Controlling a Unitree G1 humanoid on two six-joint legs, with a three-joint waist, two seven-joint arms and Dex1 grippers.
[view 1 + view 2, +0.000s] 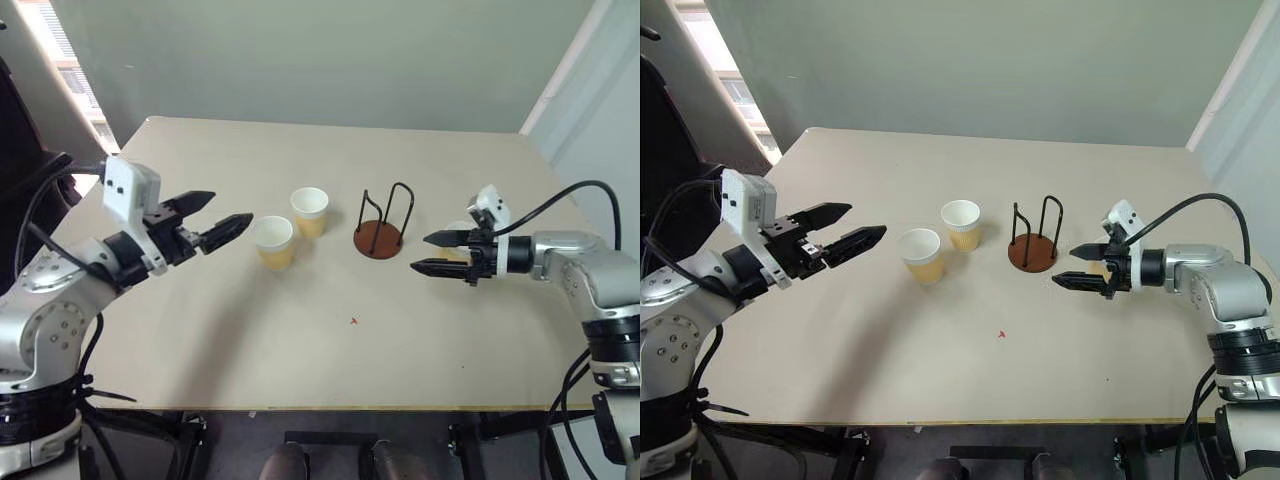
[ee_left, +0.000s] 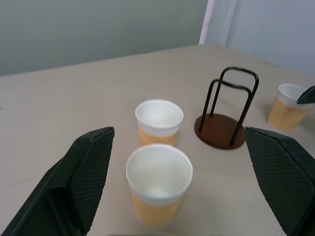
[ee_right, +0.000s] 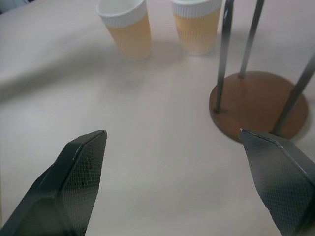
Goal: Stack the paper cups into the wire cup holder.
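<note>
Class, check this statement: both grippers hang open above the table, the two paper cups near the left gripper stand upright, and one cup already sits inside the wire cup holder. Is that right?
Not quite. The wire cup holder is empty: the left wrist view shows its bare brown base. The rest holds: the left gripper and right gripper are open, and the two paper cups near the left gripper stand upright.

Pale beige square table (image 1: 200,340) stood against a plain grey-green wall (image 1: 330,50). Tiny red speck (image 1: 354,321) lay on the tabletop near its front middle. Bright window (image 1: 70,70) showed at far left beyond the table's corner, white wall trim (image 1: 565,70) slanted at far right, dark floor (image 1: 330,440) lay below the front edge.
</note>
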